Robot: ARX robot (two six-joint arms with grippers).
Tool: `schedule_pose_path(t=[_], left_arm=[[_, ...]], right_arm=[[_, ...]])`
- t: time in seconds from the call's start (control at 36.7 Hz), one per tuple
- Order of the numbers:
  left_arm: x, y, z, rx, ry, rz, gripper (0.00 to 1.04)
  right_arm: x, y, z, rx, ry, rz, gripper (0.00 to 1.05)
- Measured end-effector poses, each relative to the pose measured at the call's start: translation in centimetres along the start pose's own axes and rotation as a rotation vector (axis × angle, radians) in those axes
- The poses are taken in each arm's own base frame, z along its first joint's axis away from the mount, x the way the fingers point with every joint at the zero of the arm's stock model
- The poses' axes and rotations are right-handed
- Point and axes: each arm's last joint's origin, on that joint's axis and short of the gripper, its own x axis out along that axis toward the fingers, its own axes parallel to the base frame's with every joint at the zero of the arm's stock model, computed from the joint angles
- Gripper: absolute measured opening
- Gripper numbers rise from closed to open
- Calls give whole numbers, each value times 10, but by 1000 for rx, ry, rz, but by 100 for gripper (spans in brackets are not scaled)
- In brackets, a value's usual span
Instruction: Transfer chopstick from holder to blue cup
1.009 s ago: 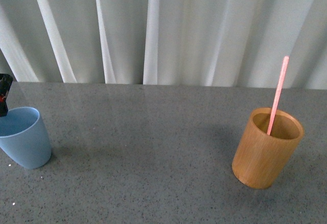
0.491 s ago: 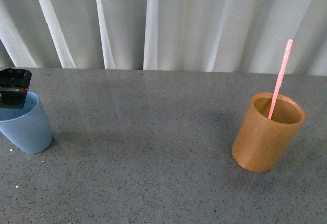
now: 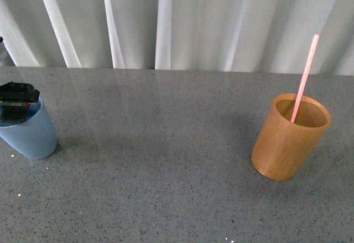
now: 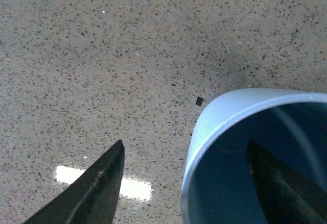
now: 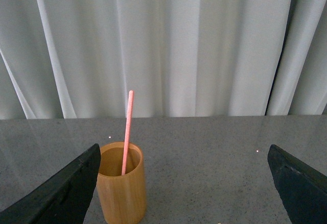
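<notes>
1. The chopstick [image 3: 304, 77] has not moved in the last second; it leans in the holder [image 3: 287, 143] near the right edge of the surface [image 3: 166, 187], its lower end hidden inside; the right gripper [image 5: 184, 147] faces it from well apart, fingers [image 5: 61, 193] wide and holding nothing.
2. The change is at the left edge; the left gripper [image 4: 186, 145] has come in over the blue cup [image 3: 30, 138]; its fingers are spread, one outside the wall and one inside the mouth, not closed on it.
3. I judge that the left arm prepares to steady the cup; the transfer itself is not begun.
4. The surface is grey speckled stone, slightly glossy; the holder is a smooth orange-brown wooden cylinder with straight walls; the chopstick is a thin, straight pink stick, much taller than the holder; the cup is matte light blue plastic, narrowing to its base; behind hangs a white pleated curtain [image 3: 193, 21].
</notes>
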Motion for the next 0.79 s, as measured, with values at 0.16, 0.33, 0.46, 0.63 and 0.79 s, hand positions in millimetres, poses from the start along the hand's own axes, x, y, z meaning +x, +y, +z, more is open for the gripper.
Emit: schedule_pose_path(t=[0.16, 0.33, 0.46, 0.63, 0.79], left_arm=[[2, -8, -2, 21, 12, -55, 51], [-3, -24, -1, 84, 28, -114, 26], [-8, -32, 3, 130, 29, -126, 10], [-21, -41, 11, 209, 8, -120, 4], [-54, -57, 16, 334, -36, -163, 4]], right_arm=[[0, 0, 0, 0, 0, 0, 95], [0, 0, 0, 0, 0, 0, 95], [0, 0, 0, 0, 0, 0, 95], [0, 0, 0, 0, 0, 0, 95], [0, 0, 0, 0, 0, 0, 95]])
